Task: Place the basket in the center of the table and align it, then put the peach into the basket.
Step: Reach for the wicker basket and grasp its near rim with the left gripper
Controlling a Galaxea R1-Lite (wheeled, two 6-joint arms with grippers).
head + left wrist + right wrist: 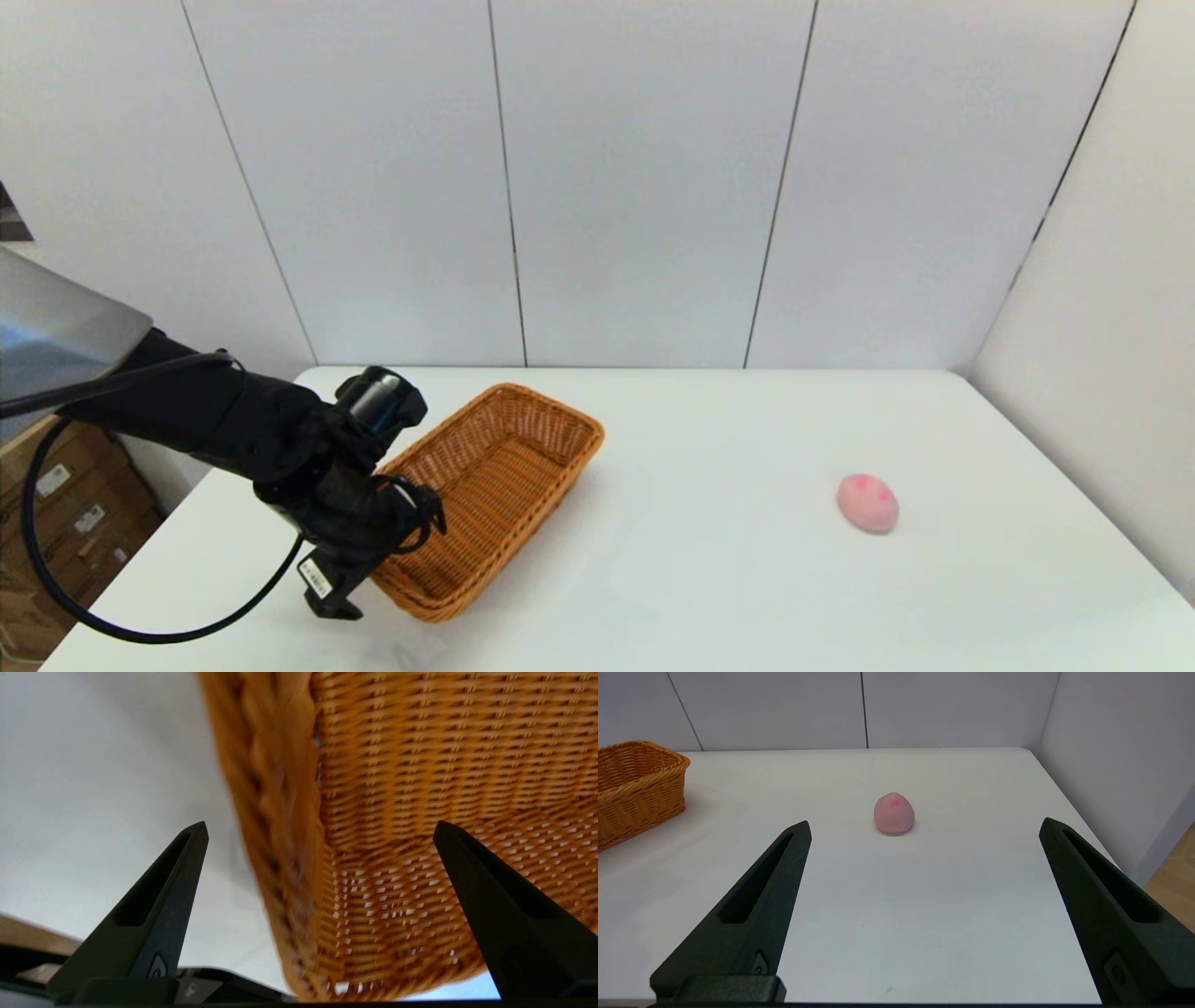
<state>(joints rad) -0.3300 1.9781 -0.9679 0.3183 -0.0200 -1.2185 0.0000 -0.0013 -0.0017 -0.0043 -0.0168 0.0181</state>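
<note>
Risk first. The rectangular orange-brown woven wicker basket point(499, 490) sits skewed on the left half of the large plain white bench point(709, 579), its long axis running diagonally, not centred and not squared. The left end effector point(320, 835) straddles the braided rim of the basket's near-left wall: one finger point(154, 905) outside over bare bench, the other finger point(495, 905) inside over the woven floor. Judgement: if the jaws close without going deep enough, they catch only the flaring braid and may slip off as the wall flexes. A pinch at one wall, off the basket's middle, would likely make the basket pivot or tip when dragged, leaving it skewed. Wicker gives under pressure; expect a soft, imprecise hold.

Second hazard: the small pale pink egg-round toy peach point(867, 502) lies alone on the right half of the bench, well apart from the basket. Its shape suggests it will roll if nudged.

End effector state. Left: fingers spread wide, rim between them, neither finger clearly touching wicker; nothing held. Right end effector point(924, 830): fingers wide apart, empty, well above the near right part of the bench, pointed toward the peach point(894, 813) and short of it; absent from the head view.
</note>
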